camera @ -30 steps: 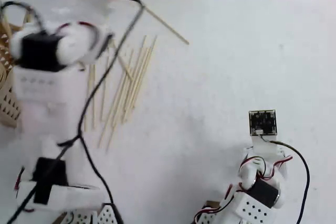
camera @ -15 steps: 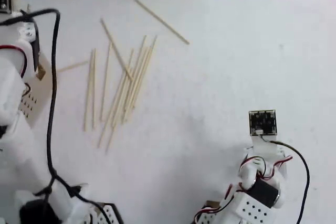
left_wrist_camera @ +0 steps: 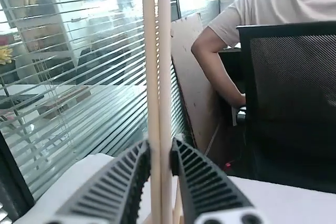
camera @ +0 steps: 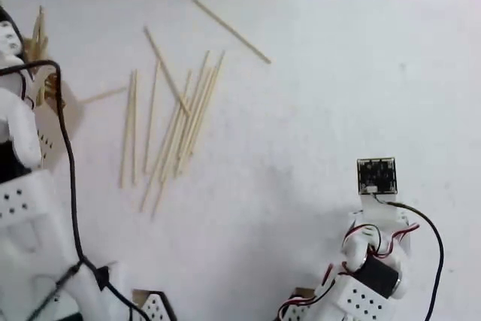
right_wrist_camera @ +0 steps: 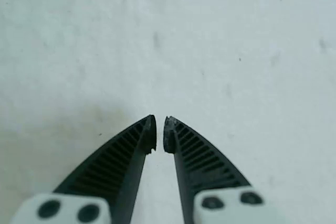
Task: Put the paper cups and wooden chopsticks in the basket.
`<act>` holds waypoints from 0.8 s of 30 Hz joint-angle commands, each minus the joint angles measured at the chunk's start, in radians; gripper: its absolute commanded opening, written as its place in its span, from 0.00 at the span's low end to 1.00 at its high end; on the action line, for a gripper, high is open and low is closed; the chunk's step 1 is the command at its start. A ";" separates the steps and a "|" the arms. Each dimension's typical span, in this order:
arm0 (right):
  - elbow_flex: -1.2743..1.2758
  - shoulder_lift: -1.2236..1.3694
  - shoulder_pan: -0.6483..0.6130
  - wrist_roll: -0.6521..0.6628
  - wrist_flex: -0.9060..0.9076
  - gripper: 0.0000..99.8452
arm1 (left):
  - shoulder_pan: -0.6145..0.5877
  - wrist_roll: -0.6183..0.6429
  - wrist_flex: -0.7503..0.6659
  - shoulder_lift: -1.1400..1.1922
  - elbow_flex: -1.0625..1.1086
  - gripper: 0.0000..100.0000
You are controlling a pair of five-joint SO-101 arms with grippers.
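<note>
Several wooden chopsticks (camera: 176, 118) lie scattered on the white table (camera: 323, 88), left of centre. One chopstick (camera: 230, 30) lies apart at the back, and another (camera: 103, 95) lies nearer the left arm. My left arm (camera: 19, 133) stands at the table's left edge. Its gripper (left_wrist_camera: 160, 149) is shut on two chopsticks (left_wrist_camera: 157, 51), which stand upright between the fingers. The tan tips of other sticks (camera: 37, 31), standing in the basket, show beside the arm. My right gripper (right_wrist_camera: 159, 132) is shut with nothing in it, low over bare table near the front right.
A tan piece of the basket (camera: 49, 89) shows beside the left arm at the left edge; the arm covers most of it. The right arm (camera: 372, 261) sits at the front right. The left wrist view faces window blinds (left_wrist_camera: 79, 77) and a black chair (left_wrist_camera: 294, 103).
The left arm has swung from above the chopstick pile to the table's left edge, uncovering the pile. The scattered chopsticks and the right arm have not moved.
</note>
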 commanded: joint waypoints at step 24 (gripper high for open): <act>0.009 -0.001 0.008 -0.002 -0.002 0.04 | -0.097 0.092 -0.385 0.254 0.158 0.02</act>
